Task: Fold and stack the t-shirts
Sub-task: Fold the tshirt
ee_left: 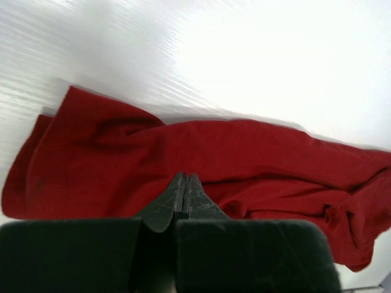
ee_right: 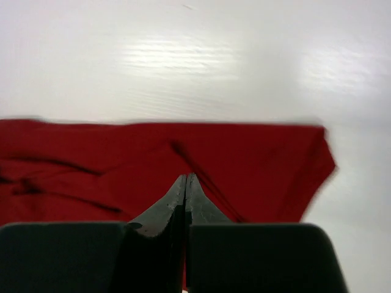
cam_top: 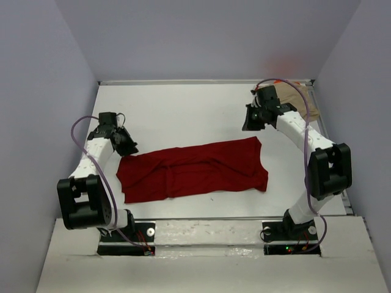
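A dark red t-shirt [cam_top: 192, 169] lies folded into a long wrinkled strip across the middle of the table. My left gripper [cam_top: 129, 145] hovers by the strip's left end, shut with nothing between its fingers; in the left wrist view its tips [ee_left: 185, 178] sit over the red cloth [ee_left: 183, 159]. Above the strip's right end, my right gripper [cam_top: 249, 121] is also shut and empty, its tips [ee_right: 186, 178] over the red shirt [ee_right: 244, 165]. A tan t-shirt [cam_top: 297, 99] lies in the far right corner, with a sliver of orange fabric [cam_top: 292, 81] behind it.
The white table [cam_top: 183, 110] is walled by grey panels on three sides. Both arm bases [cam_top: 201, 235] stand at the near edge. A metal rail [cam_top: 330, 134] runs along the right side.
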